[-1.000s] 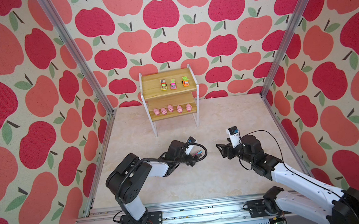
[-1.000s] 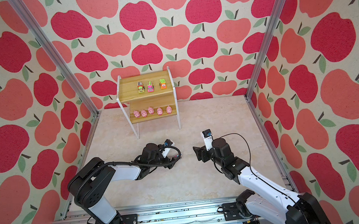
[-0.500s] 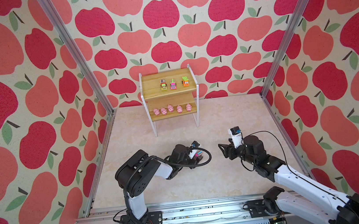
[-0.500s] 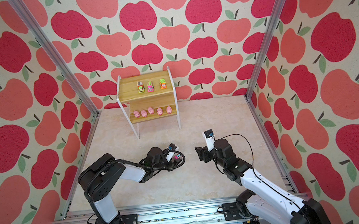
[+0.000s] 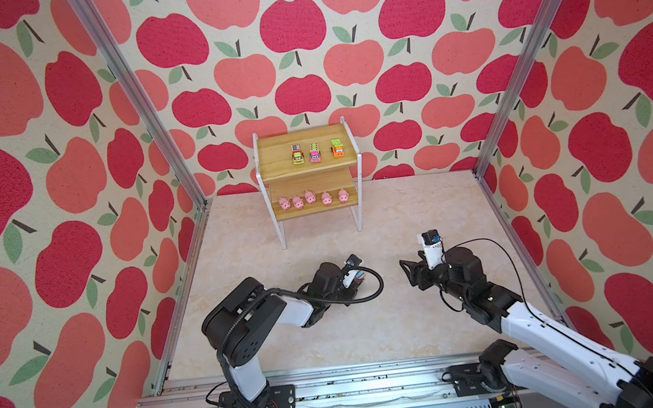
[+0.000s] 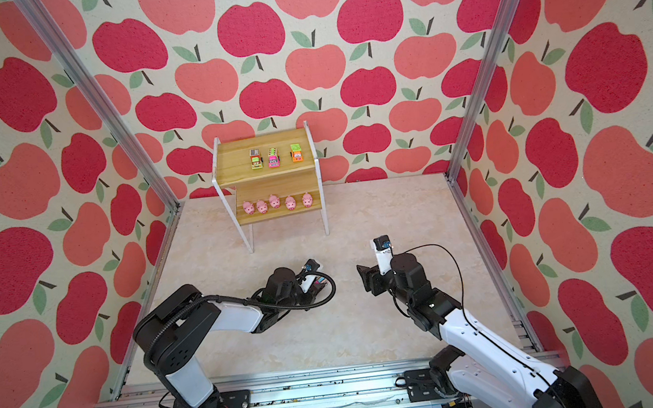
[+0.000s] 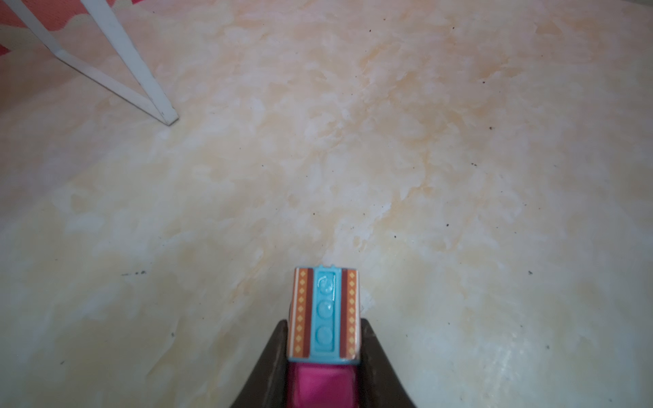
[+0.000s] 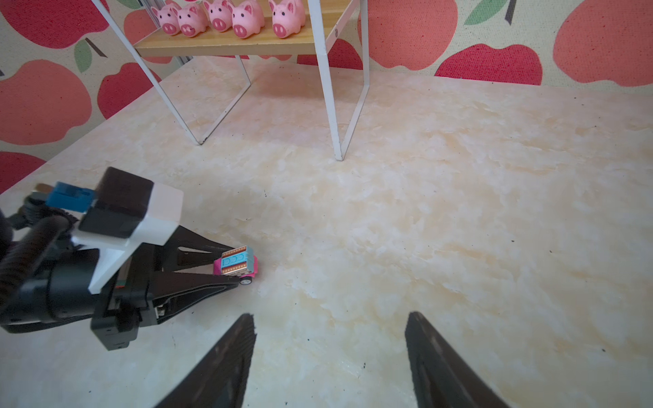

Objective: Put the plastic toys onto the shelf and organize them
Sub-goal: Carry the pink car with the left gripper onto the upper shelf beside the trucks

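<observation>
The shelf [image 5: 282,164] stands at the back wall. On its top board sit a yellow-green truck [image 5: 297,156], a pink truck [image 5: 314,155] and an orange truck [image 5: 338,150]. Several pink pigs [image 5: 310,197] line the lower board, also in the right wrist view [image 8: 247,16]. My left gripper [image 5: 361,282] hangs low over the floor in front of the shelf, shut on a fourth pink truck [image 7: 325,314] with a blue and orange top; the truck [image 8: 236,265] has its wheels just off the floor. My right gripper [image 8: 329,316] hangs open and empty to its right [image 5: 410,275].
White shelf legs [image 8: 332,106] come down to the marbled floor [image 5: 401,213] just behind the left gripper. Apple-patterned walls with aluminium posts [image 5: 511,79] close in three sides. A metal rail [image 5: 357,377] runs along the front edge.
My left gripper has closed from wide open onto the pink truck on the floor, and its arm has shifted right. My right gripper has drifted slightly right and narrowed a little.
</observation>
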